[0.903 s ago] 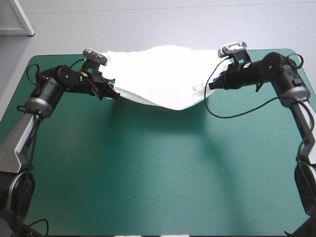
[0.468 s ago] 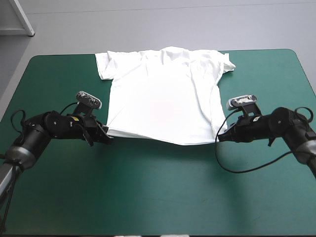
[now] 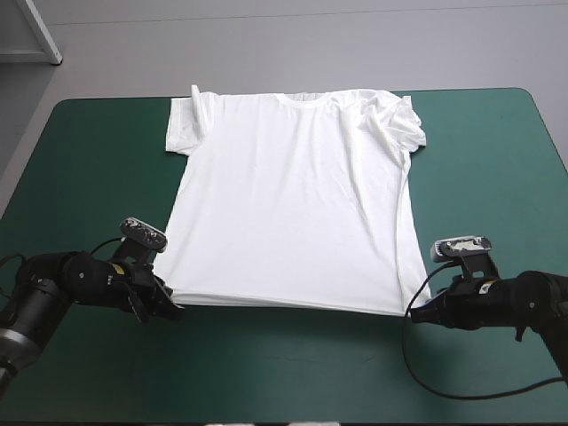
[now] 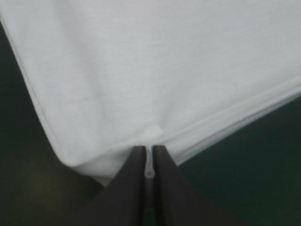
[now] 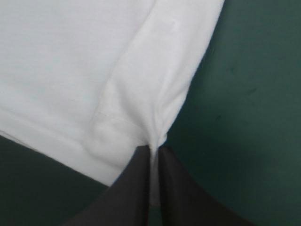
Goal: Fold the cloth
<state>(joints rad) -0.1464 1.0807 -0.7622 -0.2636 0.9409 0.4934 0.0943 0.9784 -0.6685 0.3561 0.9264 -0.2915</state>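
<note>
The white T-shirt (image 3: 293, 195) lies with only its far part on the teal-green table, collar toward the far edge, hem held up toward the near side. Both sleeves are rumpled at the far corners. My left gripper (image 3: 170, 309) is shut on the T-shirt at the hem's left corner, low over the table. My right gripper (image 3: 417, 312) is shut on the T-shirt at the hem's right corner. In the left wrist view the left gripper (image 4: 149, 157) pinches a thin fold of T-shirt (image 4: 155, 70) hem. In the right wrist view the right gripper (image 5: 153, 155) pinches the puckered corner of the T-shirt (image 5: 70, 61).
The teal-green cover (image 3: 293, 373) shows bare between the hem and the near edge, and on either side of the shirt. The table's far edge runs just behind the collar.
Both grippers have drawn the shirt from a hanging span at the far edge toward the near side and down. It is now stretched out, its hem still held above the table, where just before it was shorter and half spread.
</note>
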